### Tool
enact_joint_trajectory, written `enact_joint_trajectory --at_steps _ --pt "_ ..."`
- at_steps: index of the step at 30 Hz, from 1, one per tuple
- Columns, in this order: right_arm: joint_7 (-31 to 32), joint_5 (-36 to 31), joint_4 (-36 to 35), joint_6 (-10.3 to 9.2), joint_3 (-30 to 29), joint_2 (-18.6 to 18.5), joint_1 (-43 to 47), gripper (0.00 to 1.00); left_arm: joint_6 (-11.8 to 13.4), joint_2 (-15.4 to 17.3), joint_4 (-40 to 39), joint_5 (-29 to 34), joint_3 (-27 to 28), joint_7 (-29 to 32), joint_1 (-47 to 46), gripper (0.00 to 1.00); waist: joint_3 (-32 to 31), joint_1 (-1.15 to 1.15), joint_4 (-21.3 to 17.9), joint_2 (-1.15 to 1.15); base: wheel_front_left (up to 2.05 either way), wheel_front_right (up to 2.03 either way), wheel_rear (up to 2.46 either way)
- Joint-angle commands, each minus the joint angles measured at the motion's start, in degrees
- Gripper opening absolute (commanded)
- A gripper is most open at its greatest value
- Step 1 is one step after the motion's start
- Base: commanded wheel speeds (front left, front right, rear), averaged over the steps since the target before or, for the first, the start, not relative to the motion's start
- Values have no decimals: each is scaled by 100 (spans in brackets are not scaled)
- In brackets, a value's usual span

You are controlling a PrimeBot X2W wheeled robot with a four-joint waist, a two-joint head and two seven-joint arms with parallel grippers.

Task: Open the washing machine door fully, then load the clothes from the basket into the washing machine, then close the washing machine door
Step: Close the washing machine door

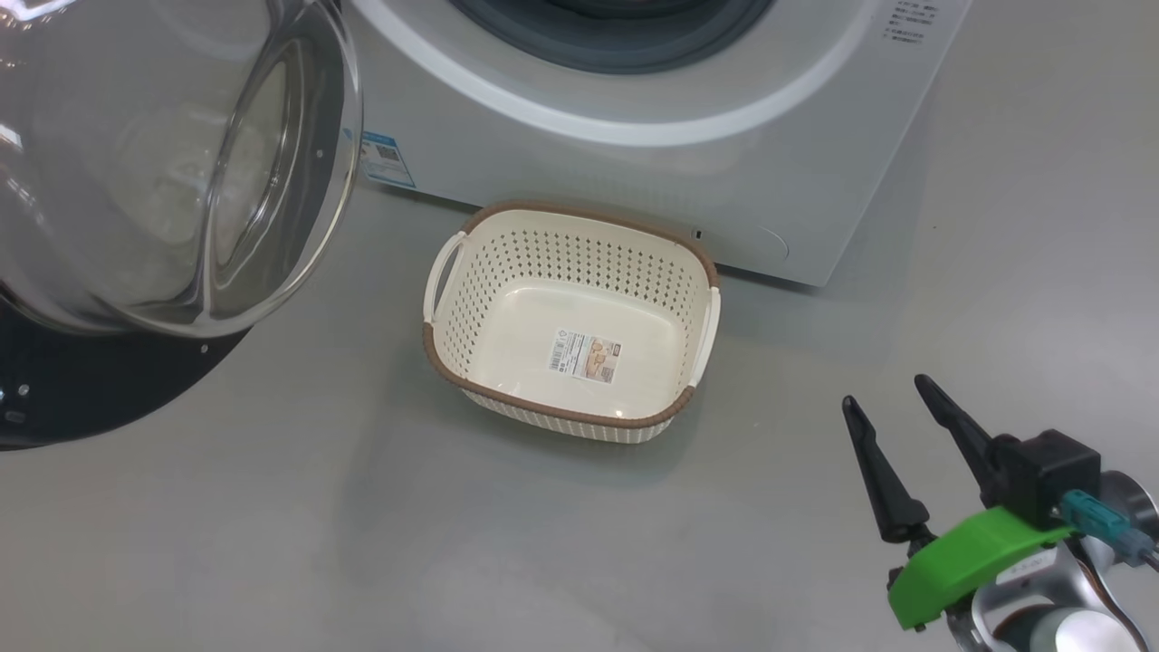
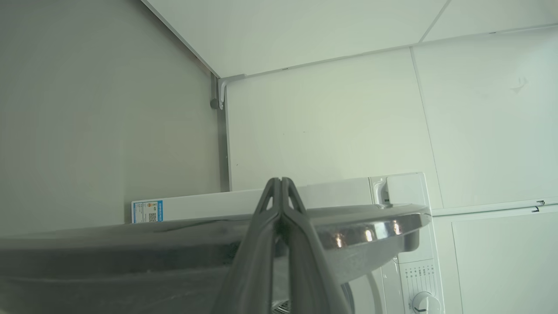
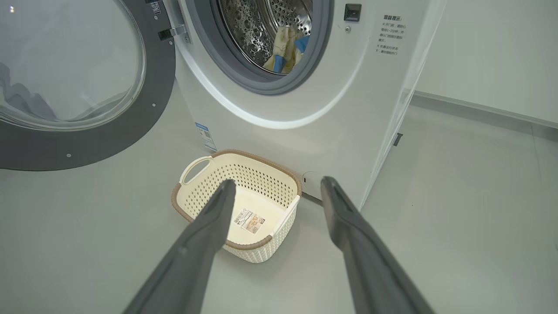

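With the basket [image 1: 561,263] bare down to its floor sticker and the clothes [image 3: 283,48] lying inside the drum, loading looks done, so the step in hand is most likely shutting the door [image 1: 163,163]. The left claw [image 2: 280,179] is pressed narrow, its fingers together and holding nothing. The door's rim runs across just beyond and below its tips; whether they touch it cannot be told. A closed claw suits this, working as a blunt pusher. It should press the door's outer face near the edge far from the hinge and follow the swing round toward the washing machine [image 1: 724,172], not drive straight in. The push should last until the latch side seats. The right claw [image 1: 883,389] stands wide and empty, with the basket ahead of it and to its left and the drum opening above that. It is best kept back there, out of the door's path. The clothes seem to lie inside the grey seal, so nothing should get pinched.
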Motion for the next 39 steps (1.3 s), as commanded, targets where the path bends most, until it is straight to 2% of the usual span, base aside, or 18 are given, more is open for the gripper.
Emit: enact_joint_trajectory --at_steps 1,19,29,39 --pt "-80 43 -161 21 138 -20 -196 100 -11 162 -224 -32 -8 207 -53 0 -2 0 -3 0 0 0 0" --pt "-162 59 -29 21 167 90 -160 100 -11 -3 -595 -545 133 1465 337 0 -38 0 70 0 0 0 0" --pt "-211 51 -16 21 145 125 -222 100 -11 -523 -1536 -901 13 2314 657 0 -56 0 39 0 0 0 0" --pt "-316 71 34 21 181 181 -329 100 -11 -1041 -2318 -930 -302 2908 828 0 -76 0 -178 0 0 0 0"
